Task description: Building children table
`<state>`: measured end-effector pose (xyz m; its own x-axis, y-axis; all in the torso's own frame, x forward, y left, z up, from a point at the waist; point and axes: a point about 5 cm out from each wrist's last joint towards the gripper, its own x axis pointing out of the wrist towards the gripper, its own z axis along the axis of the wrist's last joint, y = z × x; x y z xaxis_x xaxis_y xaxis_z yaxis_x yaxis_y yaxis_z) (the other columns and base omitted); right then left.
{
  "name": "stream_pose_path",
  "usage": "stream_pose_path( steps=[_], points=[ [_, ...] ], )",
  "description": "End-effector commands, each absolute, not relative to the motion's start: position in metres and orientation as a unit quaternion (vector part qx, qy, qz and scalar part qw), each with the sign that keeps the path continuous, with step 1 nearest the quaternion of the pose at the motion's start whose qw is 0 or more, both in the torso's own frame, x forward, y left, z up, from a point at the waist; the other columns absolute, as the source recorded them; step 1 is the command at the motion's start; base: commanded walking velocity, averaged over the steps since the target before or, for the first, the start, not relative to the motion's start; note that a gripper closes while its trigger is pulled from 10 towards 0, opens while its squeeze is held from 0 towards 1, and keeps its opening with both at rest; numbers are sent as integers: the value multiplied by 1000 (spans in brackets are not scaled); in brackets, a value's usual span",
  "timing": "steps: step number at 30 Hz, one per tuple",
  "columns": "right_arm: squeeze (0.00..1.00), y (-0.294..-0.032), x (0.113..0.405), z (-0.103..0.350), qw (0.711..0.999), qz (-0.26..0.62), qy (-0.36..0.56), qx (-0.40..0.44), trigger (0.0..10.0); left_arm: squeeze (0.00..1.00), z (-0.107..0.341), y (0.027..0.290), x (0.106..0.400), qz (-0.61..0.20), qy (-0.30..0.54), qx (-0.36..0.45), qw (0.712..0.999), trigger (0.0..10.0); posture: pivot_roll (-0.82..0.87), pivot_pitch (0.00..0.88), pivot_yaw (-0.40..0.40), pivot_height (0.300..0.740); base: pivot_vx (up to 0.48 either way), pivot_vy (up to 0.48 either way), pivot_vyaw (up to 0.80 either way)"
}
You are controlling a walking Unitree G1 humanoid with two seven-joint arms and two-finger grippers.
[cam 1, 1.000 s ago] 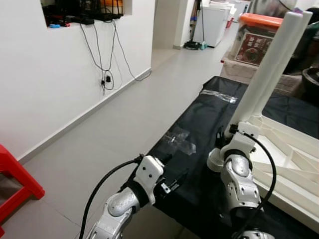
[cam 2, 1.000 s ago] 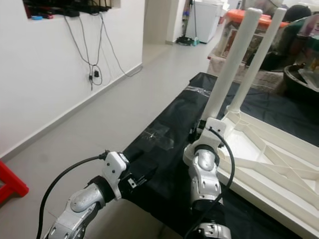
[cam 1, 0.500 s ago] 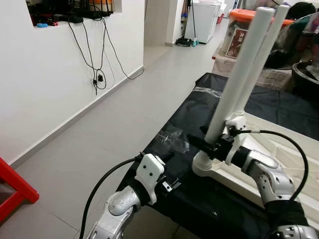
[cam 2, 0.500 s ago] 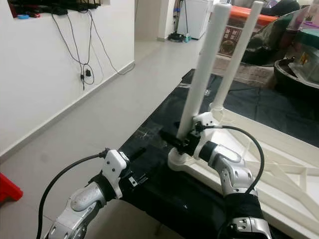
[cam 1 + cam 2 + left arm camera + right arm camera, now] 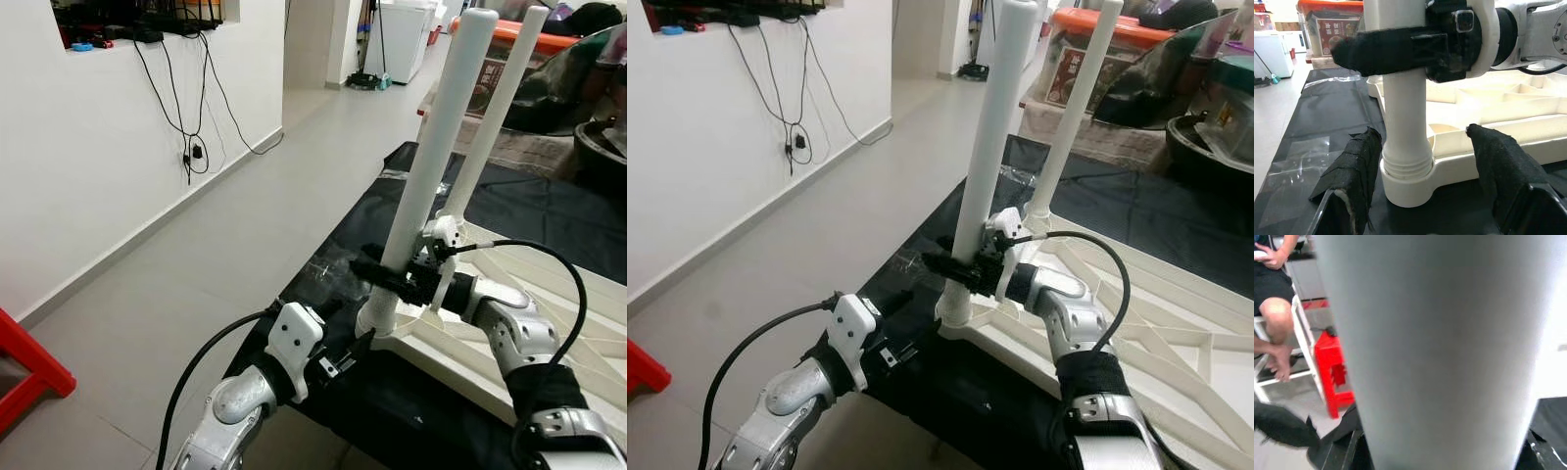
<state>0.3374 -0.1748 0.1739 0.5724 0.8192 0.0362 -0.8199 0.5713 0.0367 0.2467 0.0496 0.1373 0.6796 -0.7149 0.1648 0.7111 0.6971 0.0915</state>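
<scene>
Children table top (image 5: 549,323), white plastic and ribbed, lies upside down on the black sheet (image 5: 509,201), with two white legs standing up from it. My right claw (image 5: 377,275) is clenched around the near leg (image 5: 431,166), low on the tube, just above its socket (image 5: 1406,183) at the corner of the top. The far leg (image 5: 495,113) stands at the next corner behind it. My left claw (image 5: 1420,181) is released, its fingers (image 5: 1352,171) spread on both sides of the socket base without touching it.

I judge the step is seating this near leg fully. To do it well, I should keep the tube upright, turn or press it straight along its axis, and hold the corner down with the left claw so the top does not slide on the sheet. A red stool (image 5: 1337,369) and a seated person (image 5: 1276,308) are on the floor beyond.
</scene>
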Motion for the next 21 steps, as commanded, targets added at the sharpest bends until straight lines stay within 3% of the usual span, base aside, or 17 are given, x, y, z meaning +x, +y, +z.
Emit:
stream_pose_path(
  steps=[1,2,5,6,7,8,9,10,12,14,21],
  points=[
    [0,-165,335,171,894,445,-24,47,0,0,138,50,244,-392,-92,8,915,10000,159,0,-95,740,0,0,0],
    [0,-165,335,171,894,445,-24,47,0,0,138,50,244,-392,-92,8,915,10000,159,0,-95,740,0,0,0],
    [0,-173,344,159,963,262,-10,67,0,0,138,50,245,-391,-90,6,916,10000,152,0,-95,740,0,0,0],
    [0,-173,344,159,963,262,-10,67,0,0,138,50,245,-391,-90,6,916,10000,152,0,-95,740,0,0,0],
    [0,-177,347,156,976,209,-4,62,0,0,138,50,245,-391,-89,6,916,10000,152,0,-95,740,0,0,0],
    [0,-184,348,152,988,142,4,63,0,0,138,50,246,-390,-89,5,916,10000,149,0,-94,740,0,0,0],
    [0,-196,347,147,998,21,18,63,0,0,138,51,246,-390,-88,5,917,10000,142,0,-90,740,0,0,0],
    [0,-208,341,142,993,-95,33,67,0,0,138,51,246,-390,-87,5,917,10000,142,0,-90,740,0,0,0],
    [0,-208,341,142,993,-95,33,67,0,0,138,51,246,-390,-87,5,917,10000,142,0,-90,740,0,0,0],
    [0,-222,324,137,966,-248,44,60,0,0,138,50,246,-390,-86,4,917,10000,144,0,-92,740,0,0,0],
    [0,-206,312,141,941,-322,41,99,0,0,138,50,246,-388,-84,6,918,10000,147,0,-94,740,0,0,0]
  ],
)
